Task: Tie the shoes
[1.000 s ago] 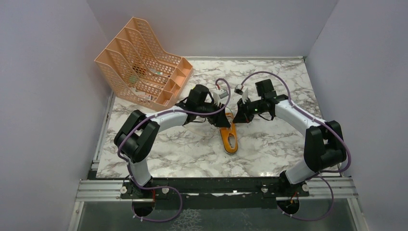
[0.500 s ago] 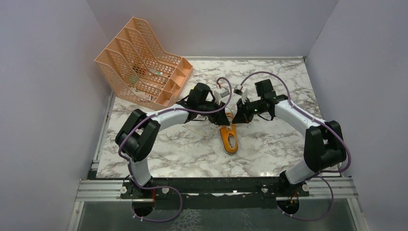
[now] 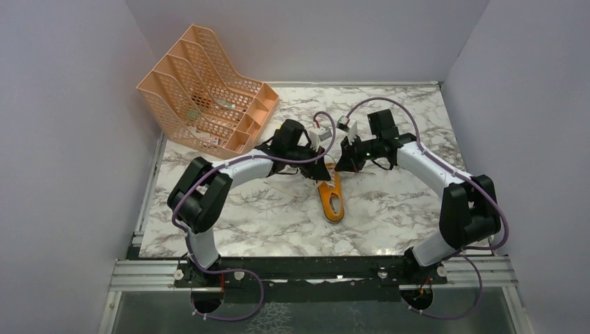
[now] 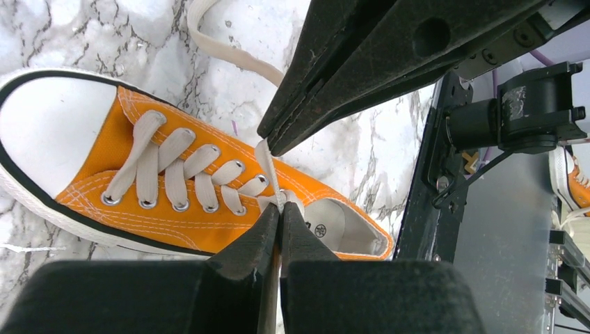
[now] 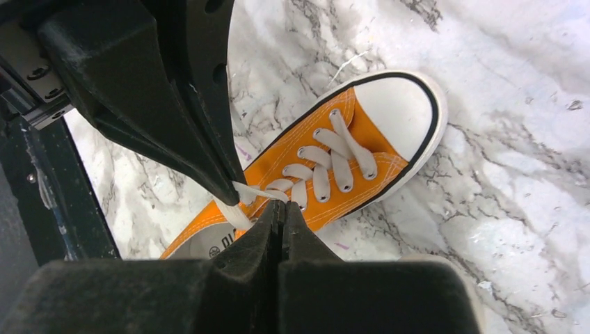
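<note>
Left tool [image 4: 280,207] closed, seemingly on sneaker lace [image 4: 269,169]

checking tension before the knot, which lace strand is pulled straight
The short strand over the shoe, stretched from left end effector to right end effector; the other strand curves across the marble.

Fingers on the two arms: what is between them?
A short stretch of white lace runs between the left fingers and the right fingers, both shut on it, just above the orange sneaker. The left wrist view shows it best.
</note>
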{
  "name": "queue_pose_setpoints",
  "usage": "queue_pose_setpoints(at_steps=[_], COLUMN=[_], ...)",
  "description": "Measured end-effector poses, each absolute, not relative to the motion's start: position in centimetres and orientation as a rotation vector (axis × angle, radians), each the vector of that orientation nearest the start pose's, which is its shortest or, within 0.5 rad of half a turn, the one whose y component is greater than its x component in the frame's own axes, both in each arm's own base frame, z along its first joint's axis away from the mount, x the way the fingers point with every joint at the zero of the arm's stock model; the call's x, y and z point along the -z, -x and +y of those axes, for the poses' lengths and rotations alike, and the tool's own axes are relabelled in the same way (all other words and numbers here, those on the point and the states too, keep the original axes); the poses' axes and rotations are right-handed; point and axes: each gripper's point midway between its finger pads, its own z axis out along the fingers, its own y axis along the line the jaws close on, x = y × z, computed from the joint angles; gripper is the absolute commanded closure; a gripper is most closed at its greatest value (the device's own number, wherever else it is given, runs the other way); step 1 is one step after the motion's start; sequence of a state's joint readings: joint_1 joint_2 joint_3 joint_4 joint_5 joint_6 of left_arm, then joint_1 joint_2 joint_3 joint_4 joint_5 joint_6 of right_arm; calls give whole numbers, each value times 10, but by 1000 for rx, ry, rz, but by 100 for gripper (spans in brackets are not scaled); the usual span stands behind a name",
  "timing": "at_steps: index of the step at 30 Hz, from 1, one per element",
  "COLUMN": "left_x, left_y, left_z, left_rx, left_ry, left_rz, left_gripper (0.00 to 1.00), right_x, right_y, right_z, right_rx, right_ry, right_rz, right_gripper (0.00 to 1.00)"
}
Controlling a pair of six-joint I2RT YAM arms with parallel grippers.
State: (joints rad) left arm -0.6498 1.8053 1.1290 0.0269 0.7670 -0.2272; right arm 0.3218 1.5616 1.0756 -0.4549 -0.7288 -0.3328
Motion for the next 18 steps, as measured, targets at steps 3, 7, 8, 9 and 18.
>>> queue_pose_setpoints(at_steps=[3, 7, 8, 9, 18], left_x=[-118, -120, -120, -121, -116], left_y=[-275, -278, -279, -280, -279], left_z=[-370, -371, -371, -372, -370], left_rx=[1316, 1319, 1322, 1327, 1370], left_ry=[-921, -892, -881, -870, -758], left_rz=[2130, 2142, 2146, 2149, 2226], left_gripper=[100, 100, 100, 100, 100], right_x=[-124, -127, -125, -124, -115], right_y=[-310, -321, -321, -324, -355], right_z=[215, 221, 223, 225, 229], right_rx=[-885, -867, -869, -869, -809], right_ry=[1040, 1038, 1039, 1035, 944], right_rz=[2125, 2081, 2082, 2077, 2070], right_gripper=[98, 92, 92, 91, 87])
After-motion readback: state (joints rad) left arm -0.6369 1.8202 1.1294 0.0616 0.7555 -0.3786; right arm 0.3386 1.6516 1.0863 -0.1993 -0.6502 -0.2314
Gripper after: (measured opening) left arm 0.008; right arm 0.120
